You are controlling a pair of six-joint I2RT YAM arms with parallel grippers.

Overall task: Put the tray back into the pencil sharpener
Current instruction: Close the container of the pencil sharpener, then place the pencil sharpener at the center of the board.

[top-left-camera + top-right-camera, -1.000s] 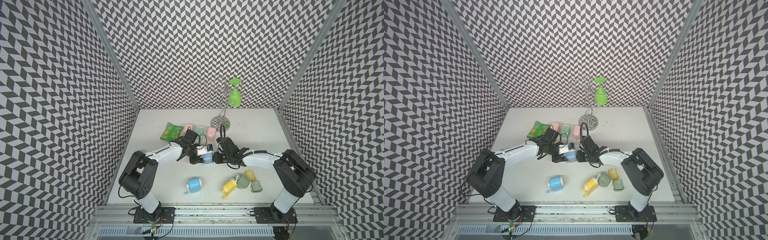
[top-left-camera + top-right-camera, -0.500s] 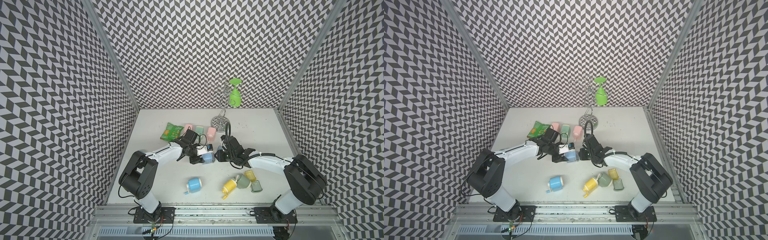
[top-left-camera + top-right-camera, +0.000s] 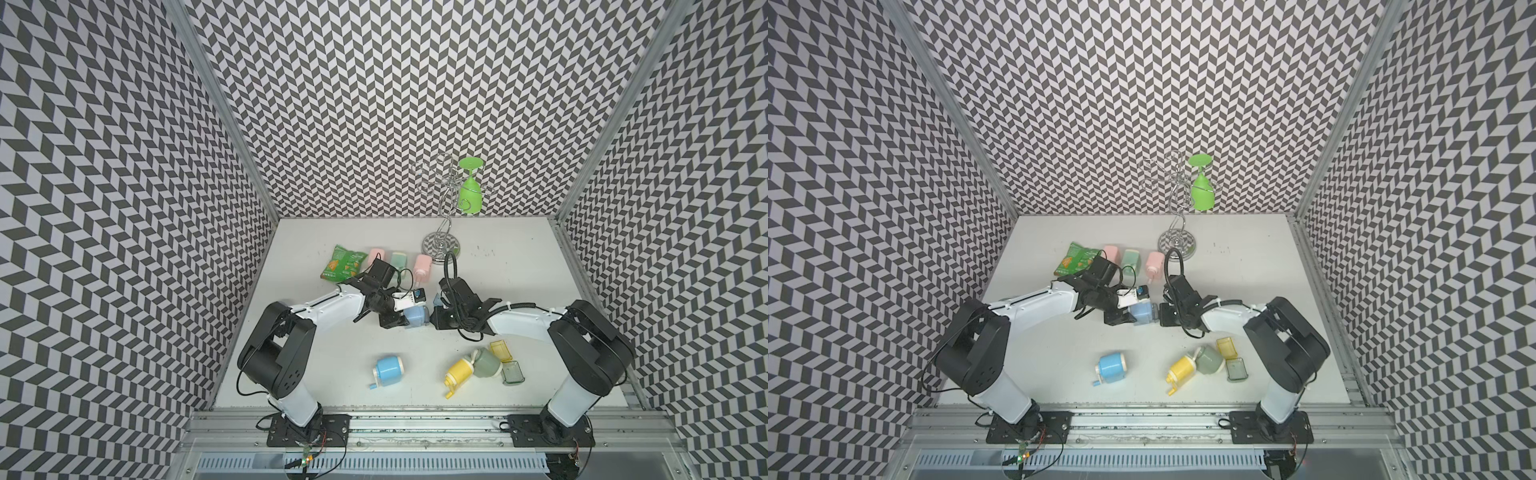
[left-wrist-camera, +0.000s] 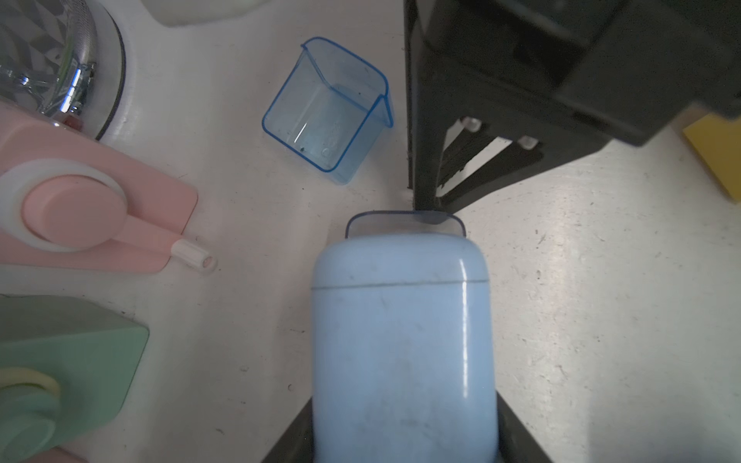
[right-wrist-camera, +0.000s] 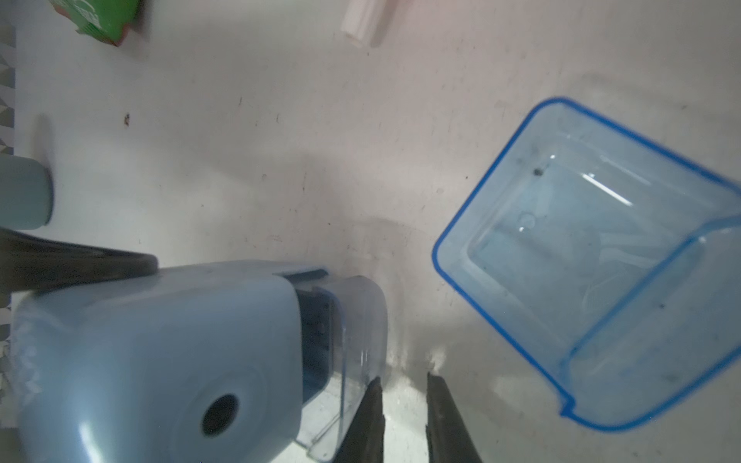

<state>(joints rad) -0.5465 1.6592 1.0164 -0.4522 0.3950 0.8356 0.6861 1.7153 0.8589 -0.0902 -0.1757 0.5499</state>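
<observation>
step: push tray home | left gripper (image 4: 403,417) clamped round light blue plastic pencil sharpener (image 4: 401,340) | translucent blue plastic tray (image 5: 357,320) partly in its slot, end sticking out toward right gripper (image 5: 403,385) | right jaws narrowly apart, empty, one tip at tray's end | push runs along sharpener's long axis; right arm nearer

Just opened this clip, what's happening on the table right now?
The left gripper is clamped on a light blue pencil sharpener on the table. Its clear tray is partly in the slot, with the end sticking out. The right gripper, jaws narrowly apart and empty, has its tip against that end, apparently pushing it in. A second, loose blue tray lies beside them, untouched.
</observation>
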